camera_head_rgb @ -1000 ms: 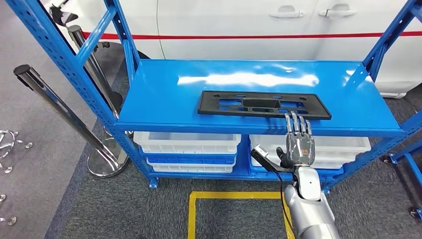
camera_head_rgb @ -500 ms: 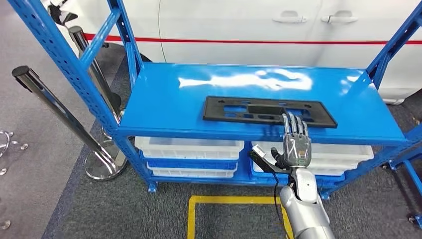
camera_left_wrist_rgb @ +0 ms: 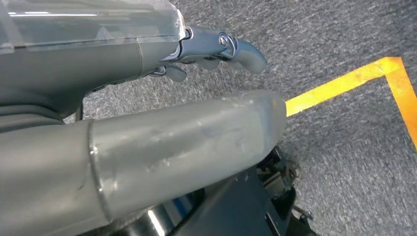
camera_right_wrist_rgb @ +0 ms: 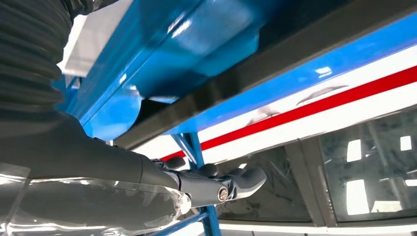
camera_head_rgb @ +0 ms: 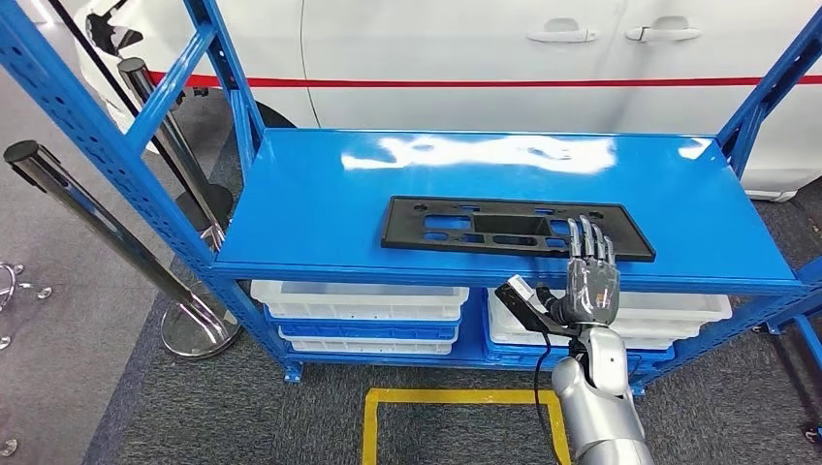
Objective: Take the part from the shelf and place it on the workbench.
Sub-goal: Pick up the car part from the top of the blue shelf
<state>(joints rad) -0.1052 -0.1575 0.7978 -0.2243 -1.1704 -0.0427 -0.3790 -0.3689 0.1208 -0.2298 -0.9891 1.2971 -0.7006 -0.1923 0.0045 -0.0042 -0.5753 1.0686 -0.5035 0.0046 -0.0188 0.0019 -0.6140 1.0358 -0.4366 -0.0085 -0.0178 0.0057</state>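
A long black plastic part [camera_head_rgb: 485, 225] with several cut-outs lies flat on the top board of the blue shelf [camera_head_rgb: 320, 194]. My right hand [camera_head_rgb: 591, 276] is raised in front of the shelf's front edge, palm away from me and fingers straight and apart. Its fingertips reach over the near edge of the part, close to the part's right end, and it holds nothing. In the right wrist view the part's dark edge [camera_right_wrist_rgb: 275, 64] runs just beyond the fingers [camera_right_wrist_rgb: 236, 182]. My left hand [camera_left_wrist_rgb: 147, 88] hangs over the grey carpet, holding nothing.
White bins [camera_head_rgb: 359, 300] sit on the lower board of the shelf. Two chrome posts [camera_head_rgb: 107, 232] lean at the left. A white car [camera_head_rgb: 465, 48] with a red stripe stands behind the shelf. Yellow tape [camera_head_rgb: 456, 397] marks the carpet in front of me.
The whole picture has shifted a little, so the camera moved. My right hand stays at the near right edge of the part with fingers spread. The part lies where it did.
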